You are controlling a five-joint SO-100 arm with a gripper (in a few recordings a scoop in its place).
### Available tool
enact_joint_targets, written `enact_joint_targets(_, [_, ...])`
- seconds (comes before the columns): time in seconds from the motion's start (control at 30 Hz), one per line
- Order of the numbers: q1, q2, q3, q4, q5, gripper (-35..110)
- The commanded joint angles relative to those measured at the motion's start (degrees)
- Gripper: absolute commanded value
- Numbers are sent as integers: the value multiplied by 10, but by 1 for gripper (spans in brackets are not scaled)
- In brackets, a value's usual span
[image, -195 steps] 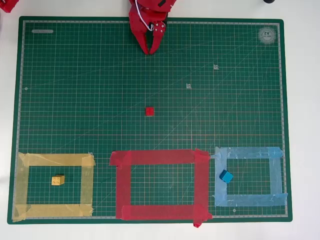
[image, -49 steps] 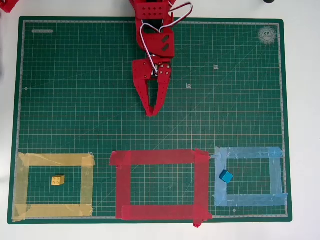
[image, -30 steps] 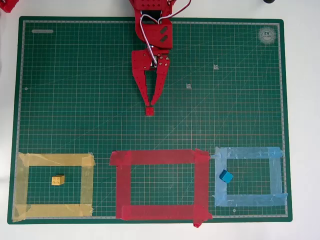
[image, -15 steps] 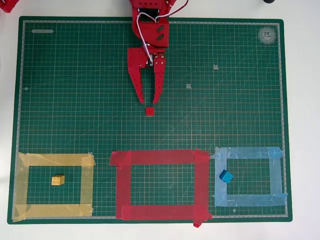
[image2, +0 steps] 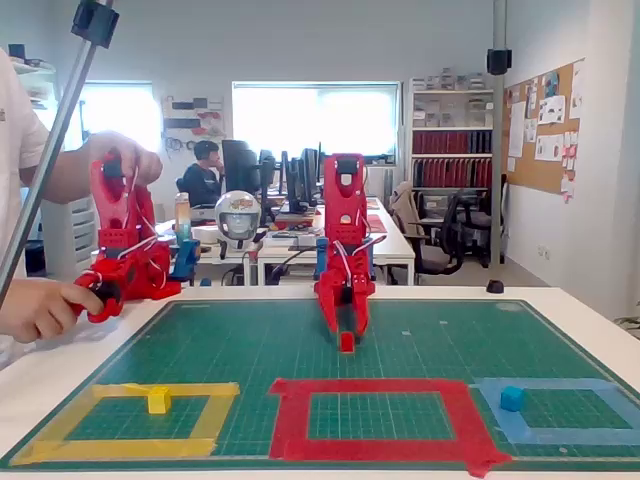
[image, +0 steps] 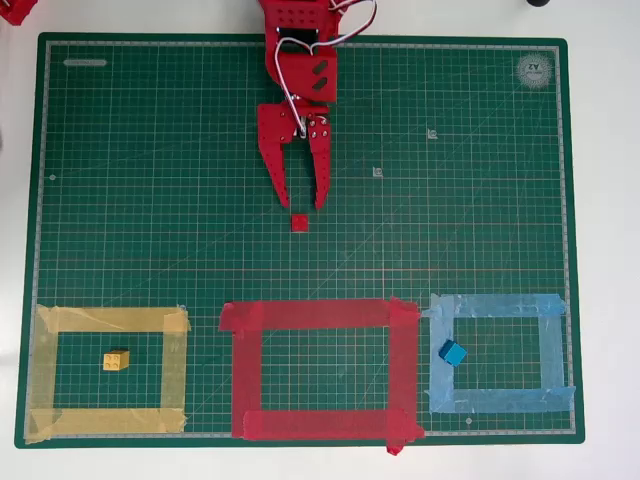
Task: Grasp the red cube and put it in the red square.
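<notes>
The tool [image: 302,206] hangs spread just behind the red cube [image: 300,222] (untouched); next it should drop astride the cube and pinch.

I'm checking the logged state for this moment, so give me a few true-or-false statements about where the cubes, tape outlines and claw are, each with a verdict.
1. The red cube lies inside the red square. False: it sits on the green mat above the square in the overhead view, outside it.
2. The claw is open. True.
3. The claw grips the red cube. False: the fingertips stop just short of it in the overhead view.
4. The yellow cube lies inside the yellow tape outline. True.
5. The blue cube lies on the bare mat outside every outline. False: it is inside the light blue tape outline, near its left strip.
</notes>
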Motion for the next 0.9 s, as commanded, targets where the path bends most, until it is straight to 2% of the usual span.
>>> enact_joint_targets(0.0, [9, -20, -33, -22, -12, 17])
enact_joint_targets(0.77, [7, -98, -116, -18, -12, 17])
enact_joint_targets(0.87, [5, -98, -116, -18, -12, 8])
